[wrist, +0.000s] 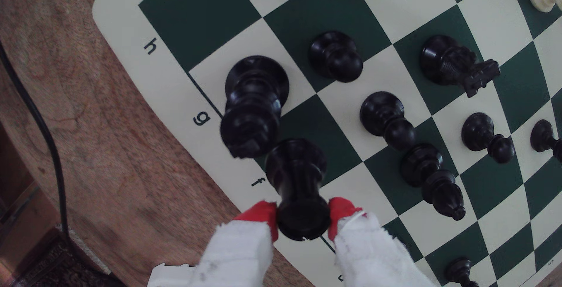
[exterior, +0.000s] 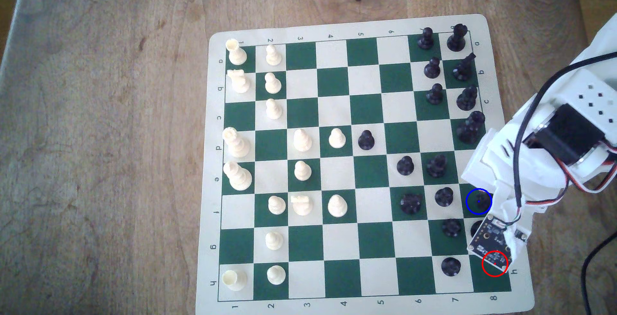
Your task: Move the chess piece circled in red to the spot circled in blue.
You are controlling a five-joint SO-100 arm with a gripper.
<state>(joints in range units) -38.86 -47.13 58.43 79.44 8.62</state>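
Note:
The chess piece [wrist: 296, 183], a small black rook-shaped piece, stands upright on the spot [wrist: 331, 135], the dark green edge square in row f. In the exterior view the piece [exterior: 480, 201] is a dark disc inside the thin blue ring on the spot [exterior: 470, 197]. My gripper [wrist: 303, 217] is shut on the piece's top, with a red-tipped fingertip [wrist: 261, 212] pressed against each side. The red ring [exterior: 494, 263] lies over my wrist camera board above the green corner square [wrist: 197, 22], which is bare.
A tall black piece [wrist: 252, 104] stands on the neighbouring white square, very close to the held piece. Black pawns [wrist: 386, 120] and a knight [wrist: 456, 62] fill the squares further in. A black cable [wrist: 45, 129] runs over the wooden table beside the board edge [wrist: 121, 31].

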